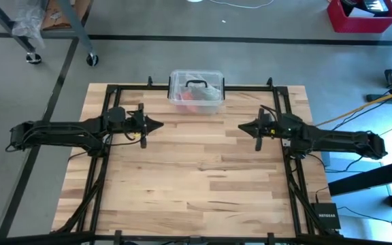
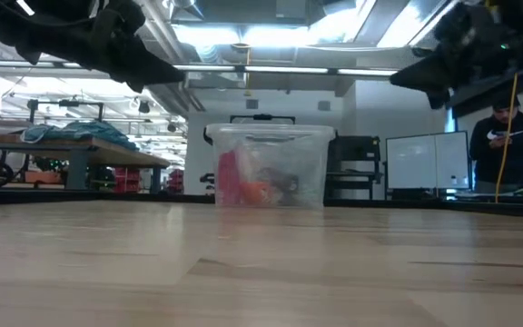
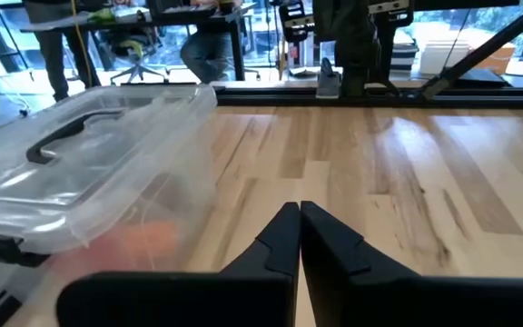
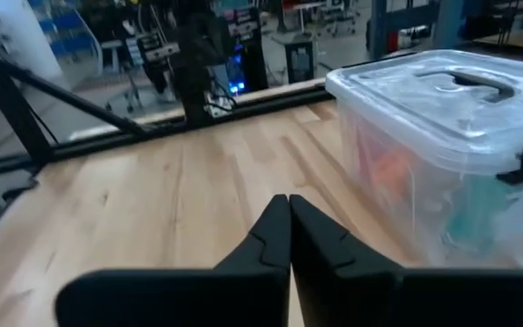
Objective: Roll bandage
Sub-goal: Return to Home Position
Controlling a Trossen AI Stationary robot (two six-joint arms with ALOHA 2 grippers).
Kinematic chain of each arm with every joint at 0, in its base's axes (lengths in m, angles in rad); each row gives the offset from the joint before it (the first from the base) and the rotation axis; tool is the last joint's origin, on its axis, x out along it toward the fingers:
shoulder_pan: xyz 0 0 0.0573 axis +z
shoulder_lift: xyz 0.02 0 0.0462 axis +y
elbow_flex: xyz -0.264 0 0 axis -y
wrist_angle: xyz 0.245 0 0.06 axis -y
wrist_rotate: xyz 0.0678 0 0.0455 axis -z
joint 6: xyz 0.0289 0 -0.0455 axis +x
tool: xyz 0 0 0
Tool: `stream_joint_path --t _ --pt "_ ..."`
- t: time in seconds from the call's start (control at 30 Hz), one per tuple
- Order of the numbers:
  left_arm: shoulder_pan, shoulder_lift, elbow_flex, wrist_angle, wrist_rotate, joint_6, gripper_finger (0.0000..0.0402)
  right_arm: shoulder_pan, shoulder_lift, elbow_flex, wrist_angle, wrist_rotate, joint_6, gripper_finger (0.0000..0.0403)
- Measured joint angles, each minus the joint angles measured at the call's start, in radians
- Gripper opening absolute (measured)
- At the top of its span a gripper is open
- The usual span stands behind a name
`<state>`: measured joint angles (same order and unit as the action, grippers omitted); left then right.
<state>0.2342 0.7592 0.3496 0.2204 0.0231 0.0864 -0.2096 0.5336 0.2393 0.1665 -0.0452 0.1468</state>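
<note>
Desk (image 1: 203, 177): pale butcher-block wood, planks running side to side, set in a black metal frame (image 1: 288, 102).

Left gripper (image 1: 158, 124) hangs above the wood, fingers (image 3: 284, 232) pressed together and holding nothing, tip pointing toward the right arm. Right gripper (image 1: 242, 126) mirrors it, fingers (image 4: 275, 222) likewise closed on nothing, tip pointing back at the left. Bare wood lies in the gap between the two tips.

Clear plastic box with a black handle (image 1: 196, 92), lid on, stands at the middle of the desk's far edge, beyond that gap and off to one side of each pair of fingers, well apart from both. Through its wall reddish, orange, teal, whitish and dark blurs show. Brown bandage cannot be picked out in any view; whether it is inside, cannot tell.

Small black network box (image 1: 325, 216) sits off the desk's near corner, nearer than the right fingers and to their right.

Room: grey concrete floor (image 1: 250, 30) with dark tape lines, red bin (image 1: 363, 17) far behind the right arm, ceiling strip lights, workbenches. Person in a dark top (image 2: 508, 136) stands in the background.
</note>
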Motion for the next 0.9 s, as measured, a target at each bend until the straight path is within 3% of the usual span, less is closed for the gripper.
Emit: stream_joint_path --t 0.23,0.63,0.9 --pt "-0.009 -0.058 -0.089 0.053 -0.003 -0.034 0.0003 0.001 -0.211 -0.097 -0.055 -0.019 0.045 0.0014" --pt "0.032 -0.327 -0.278 0.079 -0.026 -0.125 0.0001 0.0 -0.462 -0.2 -0.091 -0.031 0.072 0.0006" --pt "0.035 -0.536 -0.295 -0.091 -0.09 -0.158 0.0001 0.0 -0.531 -0.228 -0.123 -0.022 0.09 0.001"
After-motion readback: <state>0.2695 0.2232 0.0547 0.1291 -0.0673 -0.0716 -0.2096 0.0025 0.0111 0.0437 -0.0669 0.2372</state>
